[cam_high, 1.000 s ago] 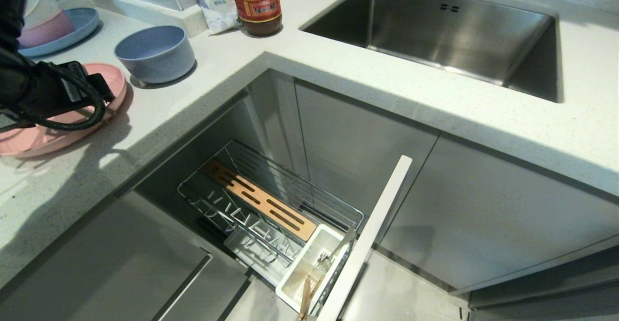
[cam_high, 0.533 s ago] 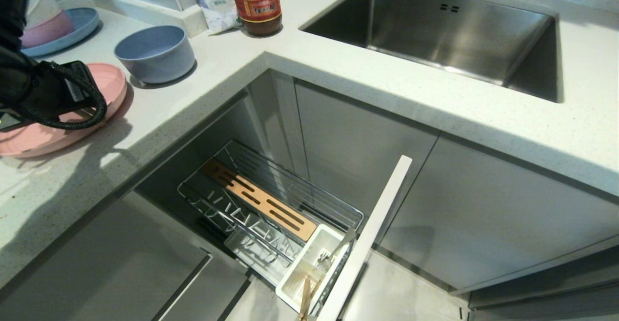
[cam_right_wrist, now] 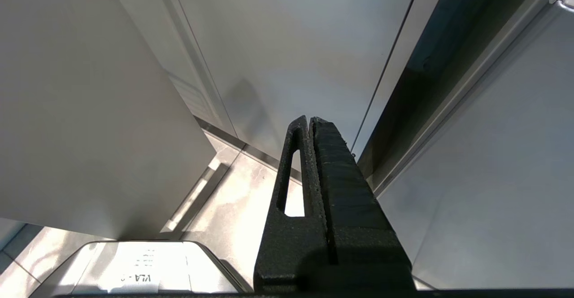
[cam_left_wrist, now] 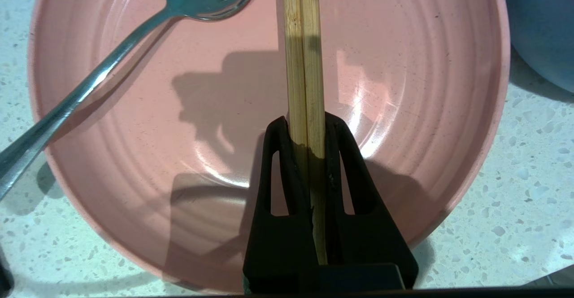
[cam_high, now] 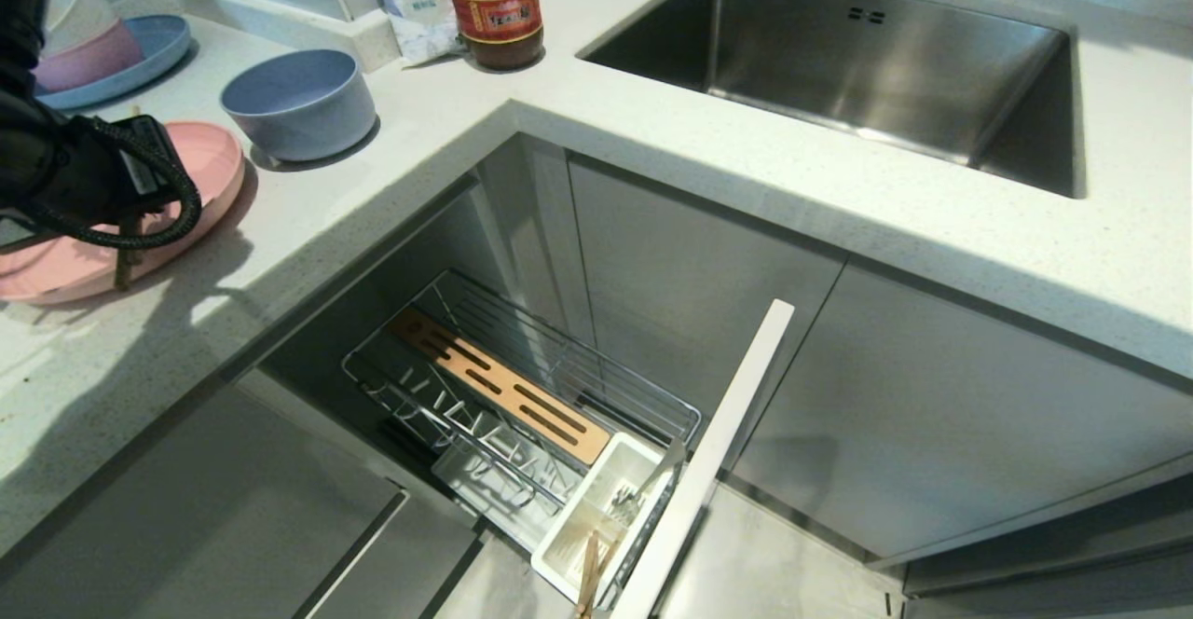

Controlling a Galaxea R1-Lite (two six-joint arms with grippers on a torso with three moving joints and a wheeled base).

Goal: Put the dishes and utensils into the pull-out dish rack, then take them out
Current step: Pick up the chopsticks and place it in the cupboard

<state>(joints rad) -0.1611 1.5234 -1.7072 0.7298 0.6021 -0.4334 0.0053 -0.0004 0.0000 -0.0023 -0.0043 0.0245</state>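
Left gripper [cam_left_wrist: 307, 123] is pinching the chopsticks [cam_left_wrist: 305, 55] over the pink plate [cam_left_wrist: 403, 109], spoon [cam_left_wrist: 89, 82] at its 10 o'clock. Looks like the loading step; next it should lift and carry them to the dish rack [cam_high: 522, 395] at 4 o'clock.

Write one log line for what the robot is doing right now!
left gripper: shut on chopsticks over plate | spoon: on plate | right gripper: shut, parked

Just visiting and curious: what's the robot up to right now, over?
Left gripper shut on pair of light wooden chopsticks over flat pale-pink plate. Right gripper shut, idle by cabinets. Slim steel spoon on plate, clear of the grip.
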